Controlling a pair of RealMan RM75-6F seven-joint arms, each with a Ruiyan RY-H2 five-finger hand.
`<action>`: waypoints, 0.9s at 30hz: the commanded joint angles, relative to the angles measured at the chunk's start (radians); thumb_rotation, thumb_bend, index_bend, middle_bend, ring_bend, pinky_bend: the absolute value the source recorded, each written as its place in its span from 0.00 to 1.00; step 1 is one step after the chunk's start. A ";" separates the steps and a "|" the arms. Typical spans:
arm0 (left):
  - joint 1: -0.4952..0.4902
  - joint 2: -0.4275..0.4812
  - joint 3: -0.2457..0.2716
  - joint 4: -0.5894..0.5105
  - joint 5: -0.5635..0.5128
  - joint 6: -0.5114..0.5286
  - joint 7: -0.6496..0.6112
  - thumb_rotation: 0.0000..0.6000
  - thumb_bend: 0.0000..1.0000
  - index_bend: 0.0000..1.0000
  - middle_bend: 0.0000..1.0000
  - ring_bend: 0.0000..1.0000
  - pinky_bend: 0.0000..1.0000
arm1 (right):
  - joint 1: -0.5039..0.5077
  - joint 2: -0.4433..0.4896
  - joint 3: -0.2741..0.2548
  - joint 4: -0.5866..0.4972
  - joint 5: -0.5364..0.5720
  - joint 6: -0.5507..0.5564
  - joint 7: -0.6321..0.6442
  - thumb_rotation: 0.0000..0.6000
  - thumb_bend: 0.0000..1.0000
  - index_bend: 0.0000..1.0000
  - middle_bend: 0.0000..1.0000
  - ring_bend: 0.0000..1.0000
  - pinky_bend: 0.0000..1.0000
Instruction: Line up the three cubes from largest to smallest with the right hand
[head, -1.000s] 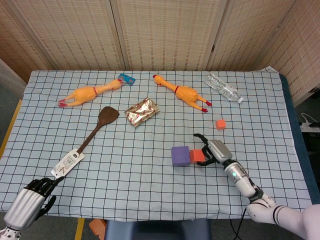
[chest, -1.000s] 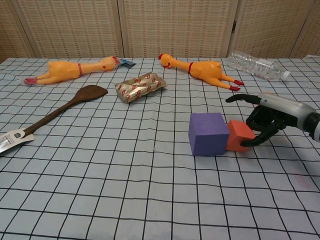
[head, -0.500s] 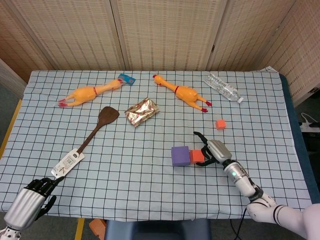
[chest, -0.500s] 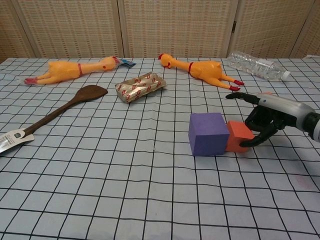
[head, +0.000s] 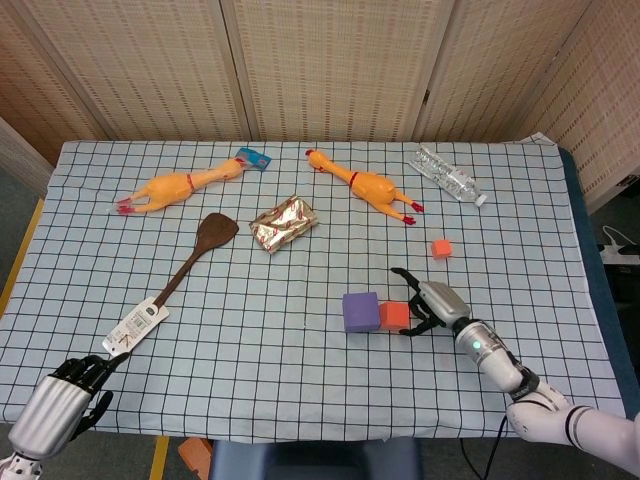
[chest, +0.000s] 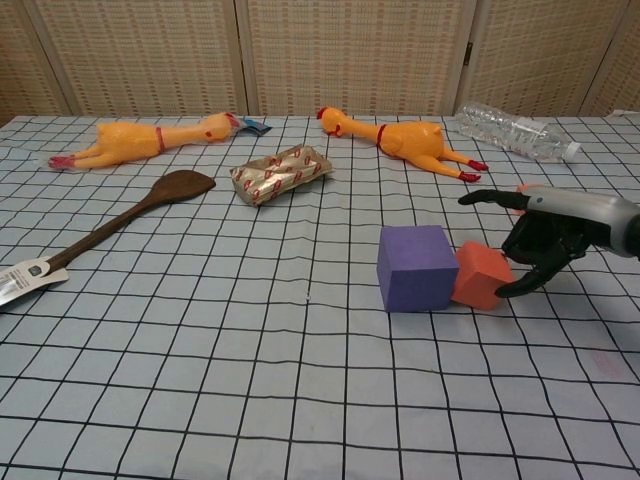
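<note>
Right hand (chest: 545, 238) spread, fingertips against tilted medium orange cube (chest: 480, 275) abutting purple cube (chest: 416, 267); nothing gripped.

Head view looks steeply down; chest view low, seemingly closer.

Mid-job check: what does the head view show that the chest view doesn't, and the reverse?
Only the head view shows the left hand at the table's near edge and the small orange cube in full. Only the chest view shows the medium orange cube tilted against the purple cube. Both show the right hand touching it.
</note>
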 joint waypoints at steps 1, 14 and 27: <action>0.000 -0.001 0.000 -0.001 0.001 0.000 0.001 1.00 0.45 0.19 0.40 0.32 0.43 | -0.001 0.020 0.006 -0.027 0.013 -0.003 -0.010 1.00 0.00 0.00 0.87 0.93 0.97; 0.002 0.001 0.001 0.001 0.001 0.005 -0.003 1.00 0.45 0.19 0.40 0.32 0.43 | -0.014 0.057 -0.010 -0.065 0.016 -0.004 -0.042 1.00 0.00 0.00 0.87 0.93 0.97; 0.000 -0.001 0.002 -0.002 0.003 -0.002 0.008 1.00 0.45 0.19 0.40 0.32 0.43 | -0.064 0.141 -0.021 -0.201 0.133 0.005 -0.237 1.00 0.55 0.25 0.88 0.94 0.98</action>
